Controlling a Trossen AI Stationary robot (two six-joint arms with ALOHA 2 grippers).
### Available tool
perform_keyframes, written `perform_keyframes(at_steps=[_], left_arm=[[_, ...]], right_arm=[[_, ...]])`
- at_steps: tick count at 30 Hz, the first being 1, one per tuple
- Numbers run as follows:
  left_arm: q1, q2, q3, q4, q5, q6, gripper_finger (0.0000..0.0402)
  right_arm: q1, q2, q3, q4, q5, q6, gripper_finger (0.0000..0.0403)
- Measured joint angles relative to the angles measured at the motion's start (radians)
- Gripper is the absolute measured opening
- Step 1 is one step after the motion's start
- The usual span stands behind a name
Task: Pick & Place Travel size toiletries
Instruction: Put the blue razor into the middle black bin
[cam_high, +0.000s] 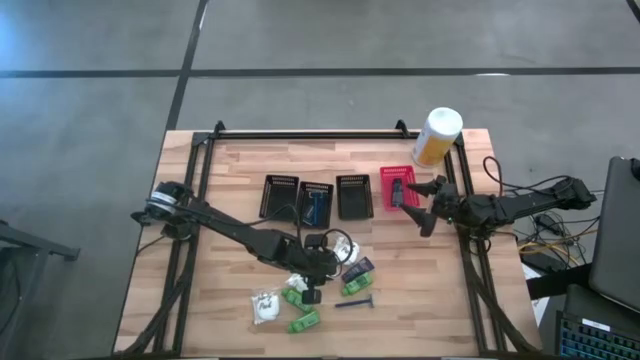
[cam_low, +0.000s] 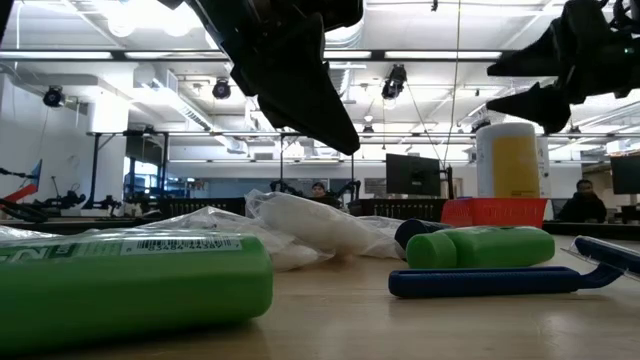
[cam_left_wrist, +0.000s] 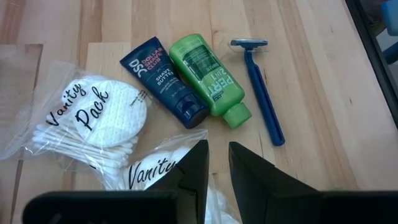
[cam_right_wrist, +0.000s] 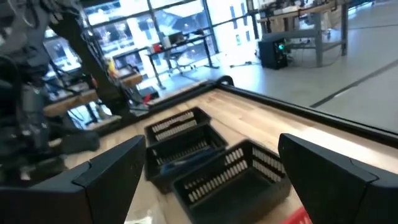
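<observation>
Four baskets (cam_high: 337, 197), three black and one red, line the table's (cam_high: 230, 290) centre. Toiletries (cam_left_wrist: 211, 74) cluster at six o'clock: green tube, navy tube, blue razor (cam_left_wrist: 261, 93), vanity packs. Left gripper (cam_left_wrist: 214, 165) hovers above them, fingers narrowly parted, empty. Right gripper (cam_high: 428, 205) hangs spread wide beside the red basket, three o'clock.

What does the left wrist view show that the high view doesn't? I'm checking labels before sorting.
The left wrist view shows print most clearly: Vanity Pack bags, a dark shave butter tube, a green bottle. Only the high view shows the black baskets, red basket, canister and right gripper, open near the red basket. Both show the blue razor and left gripper.
</observation>
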Motion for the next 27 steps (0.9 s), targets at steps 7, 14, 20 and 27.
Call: perform_keyframes(at_steps=[7,14,20,27], left_arm=[[0.000,0.000,0.000,0.000,0.000,0.000,0.0067],[0.000,0.000,0.000,0.001,0.000,0.001,0.0067],[0.000,0.000,0.000,0.000,0.000,0.001,0.0067],[0.000,0.000,0.000,0.000,0.000,0.001,0.0067]], right_arm=[[0.000,0.009,0.000,0.069,-0.045,-0.052,0.0364],[0.000,0.025,0.000,0.111,-0.036,0.034,0.0364],[0.000,0.124,0.000,0.112,-0.046,0.124,0.0364],[0.003,0.354,0.075,0.177,-0.284,0.181,0.0364]])
